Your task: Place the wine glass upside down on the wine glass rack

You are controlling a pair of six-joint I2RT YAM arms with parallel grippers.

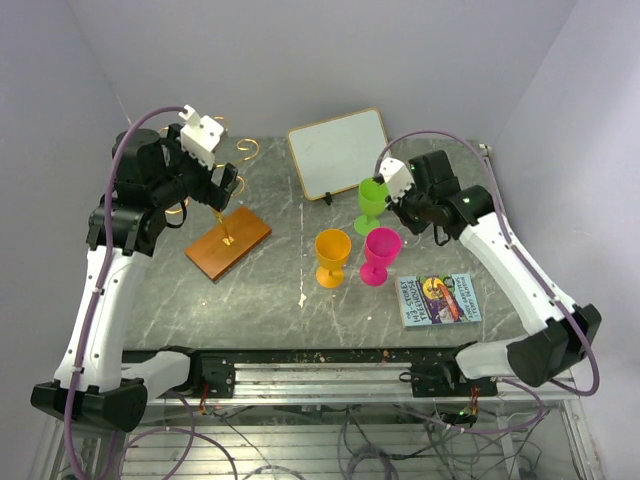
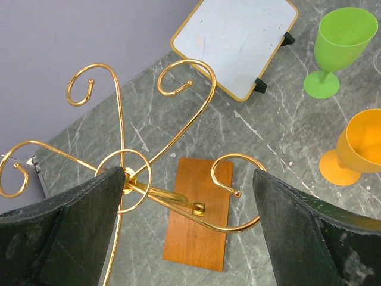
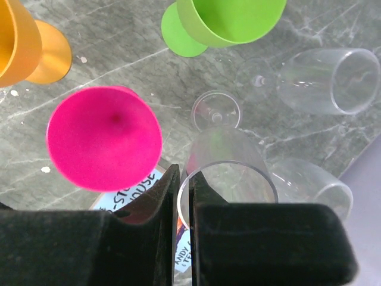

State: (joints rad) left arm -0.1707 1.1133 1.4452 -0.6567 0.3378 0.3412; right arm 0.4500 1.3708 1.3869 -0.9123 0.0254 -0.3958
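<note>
The wine glass rack (image 2: 178, 119) is gold wire with curled arms on a brown wooden base (image 2: 196, 226); it stands at the left in the top view (image 1: 228, 243). My left gripper (image 2: 190, 232) is open just above the rack, its fingers on either side of the upper curls; it also shows in the top view (image 1: 222, 190). My right gripper (image 3: 184, 190) is shut on the rim of a clear wine glass (image 3: 229, 155), one finger inside and one outside. The glass is upright, its foot (image 3: 217, 110) below. In the top view the right gripper (image 1: 397, 205) is by the green glass.
A green glass (image 1: 372, 200), an orange glass (image 1: 332, 255) and a pink glass (image 1: 380, 252) stand mid-table. Two more clear glasses (image 3: 321, 80) (image 3: 312, 187) stand upright at the right. A small whiteboard (image 1: 338, 152) stands at the back, and a book (image 1: 440, 298) lies front right.
</note>
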